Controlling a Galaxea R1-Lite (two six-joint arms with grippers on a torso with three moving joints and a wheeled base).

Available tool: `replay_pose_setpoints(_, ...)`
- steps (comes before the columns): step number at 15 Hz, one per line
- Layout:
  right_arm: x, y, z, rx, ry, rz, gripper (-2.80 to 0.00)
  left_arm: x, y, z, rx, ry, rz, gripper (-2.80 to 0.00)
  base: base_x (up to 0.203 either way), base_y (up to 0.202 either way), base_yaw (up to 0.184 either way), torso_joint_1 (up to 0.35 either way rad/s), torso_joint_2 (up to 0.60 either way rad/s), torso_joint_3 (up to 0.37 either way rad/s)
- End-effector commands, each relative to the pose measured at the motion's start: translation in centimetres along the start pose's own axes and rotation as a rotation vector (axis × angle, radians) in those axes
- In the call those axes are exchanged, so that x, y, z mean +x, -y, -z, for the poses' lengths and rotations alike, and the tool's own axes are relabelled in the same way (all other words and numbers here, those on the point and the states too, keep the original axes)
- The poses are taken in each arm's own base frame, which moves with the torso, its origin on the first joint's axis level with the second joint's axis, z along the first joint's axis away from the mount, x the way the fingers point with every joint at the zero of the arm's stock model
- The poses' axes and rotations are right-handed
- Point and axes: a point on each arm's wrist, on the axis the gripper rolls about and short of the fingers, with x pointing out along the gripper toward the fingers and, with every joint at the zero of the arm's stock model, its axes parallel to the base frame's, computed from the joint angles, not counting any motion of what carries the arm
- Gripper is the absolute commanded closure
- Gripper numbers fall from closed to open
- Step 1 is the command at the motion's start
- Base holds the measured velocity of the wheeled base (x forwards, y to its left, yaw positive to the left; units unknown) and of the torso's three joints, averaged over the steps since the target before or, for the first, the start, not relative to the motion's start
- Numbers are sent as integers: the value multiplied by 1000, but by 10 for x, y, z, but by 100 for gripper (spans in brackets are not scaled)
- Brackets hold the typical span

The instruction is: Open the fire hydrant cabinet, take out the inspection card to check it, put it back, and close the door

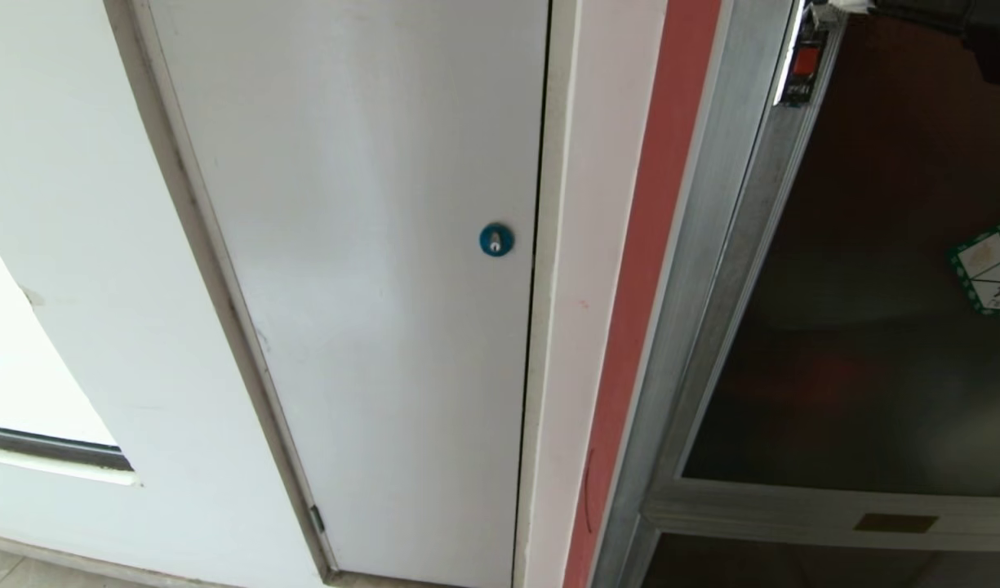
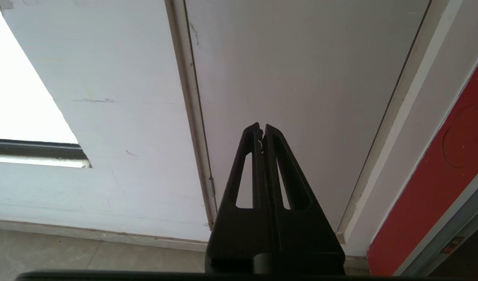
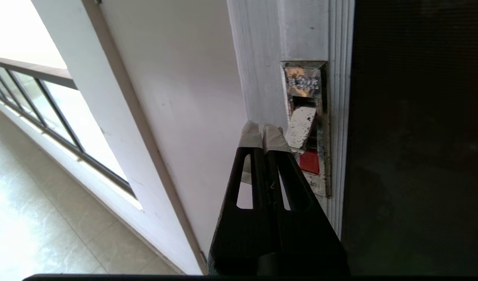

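The fire hydrant cabinet (image 1: pixel 716 245) stands at the right, with a silver frame and a red side strip. Its door (image 1: pixel 875 343) is a dark glass panel with a green-bordered white sticker (image 1: pixel 991 269). A small latch with a red part (image 1: pixel 805 61) sits on the door's silver stile. My right gripper (image 3: pixel 263 130) is shut with nothing in it. Its taped tips lie right beside the latch's silver lever (image 3: pixel 301 127), above the red part (image 3: pixel 310 162). My left gripper (image 2: pixel 262 127) is shut, empty and parked low. The inspection card is out of view.
A plain white door (image 1: pixel 369 245) with a round blue lock (image 1: pixel 496 239) fills the middle, left of the cabinet. A white wall (image 1: pixel 83 204) and a bright window opening (image 1: pixel 26 384) lie further left. Tiled floor (image 3: pixel 36 203) runs along a railing.
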Motion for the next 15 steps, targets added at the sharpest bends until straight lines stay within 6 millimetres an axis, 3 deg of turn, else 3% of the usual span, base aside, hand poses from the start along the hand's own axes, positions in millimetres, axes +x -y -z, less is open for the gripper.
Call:
replay_pose_setpoints(1,4,6,3,1,-10,24,0,1,0,4,0,-14,1,0,0,0,0,0,0,0)
replay_pose_setpoints(15,18,23,19,-27,-72,80,0,1,0,4,0,-14,0,0,0,0,0,0,0,0)
